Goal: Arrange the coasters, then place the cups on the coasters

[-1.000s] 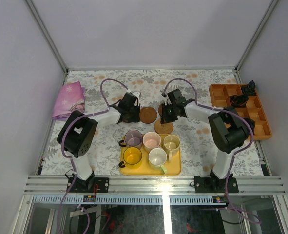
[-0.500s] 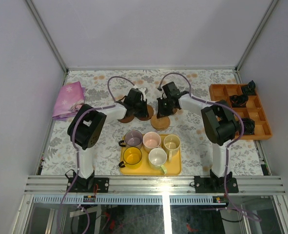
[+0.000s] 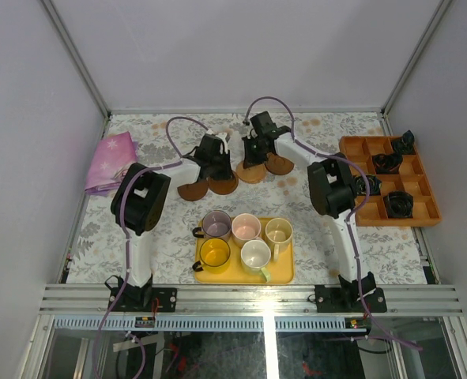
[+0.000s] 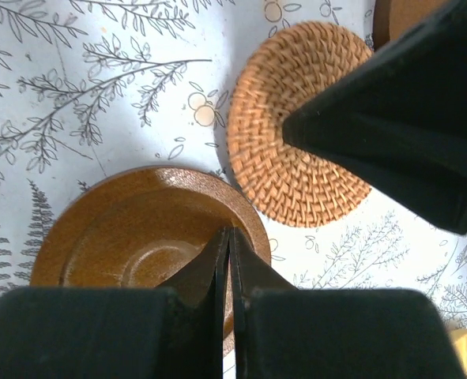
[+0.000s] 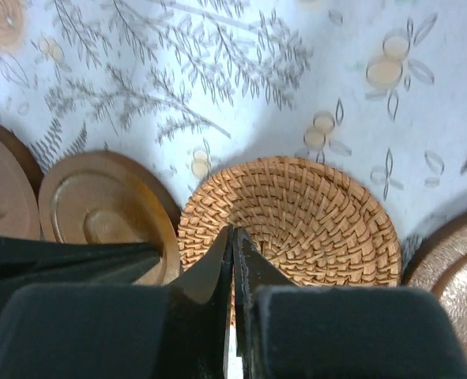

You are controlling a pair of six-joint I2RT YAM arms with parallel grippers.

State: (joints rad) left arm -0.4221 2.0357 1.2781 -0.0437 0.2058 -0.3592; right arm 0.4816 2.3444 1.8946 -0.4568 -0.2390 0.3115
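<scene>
Bystanders on my flowered table.
Pink cloth at the left edge; orange compartment box holding small black parts at the right edge; yellow tray near the front edge.

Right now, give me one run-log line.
left gripper: shut, tips over wooden coaster | right gripper: shut, tips over woven coaster | cups: all five on yellow tray

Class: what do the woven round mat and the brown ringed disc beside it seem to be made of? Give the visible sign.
Woven mat: likely rattan or similar plant fibre, matt; coiled braided strands show. Brown disc: probably varnished wood, perhaps glazed ceramic; smooth sheen, raised concentric rings.
</scene>
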